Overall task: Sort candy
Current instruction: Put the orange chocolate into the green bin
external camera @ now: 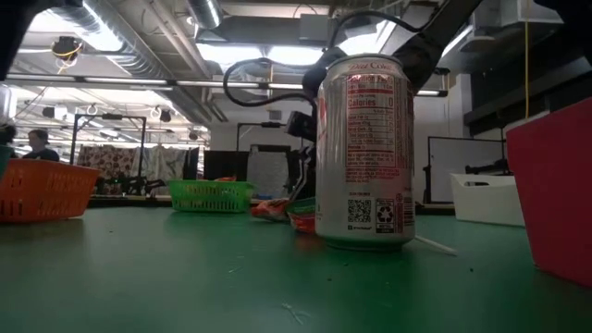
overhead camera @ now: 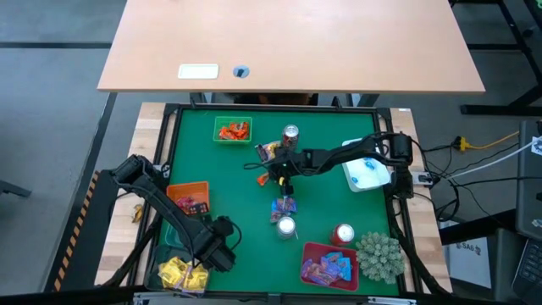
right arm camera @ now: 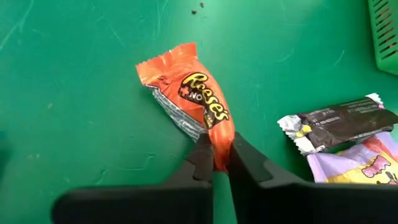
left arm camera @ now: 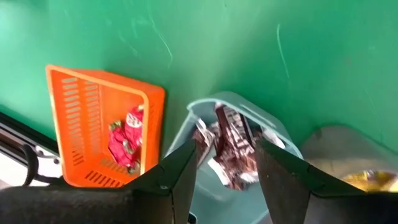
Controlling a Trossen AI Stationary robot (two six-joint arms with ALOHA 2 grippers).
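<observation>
Right gripper (right arm camera: pixel 221 163) pinches orange candy packet (right arm camera: pixel 189 93); packet's near end hidden.

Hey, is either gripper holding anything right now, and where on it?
The right gripper is shut on one end of the orange candy wrapper. The left gripper is open above a teal bin, holding nothing.

- Two dark, matte black jointed arms are seen from above, built of rounded segments.
- The left gripper (left arm camera: pixel 227 171) is formed of two flat, black, wedge-shaped fingers (left arm camera: pixel 180 177).
- The right gripper (right arm camera: pixel 221 163) is formed of two narrow black fingers (right arm camera: pixel 202 163) tapering to thin tips.
- Black cables are looped in arcs along the right arm in the low view.
</observation>
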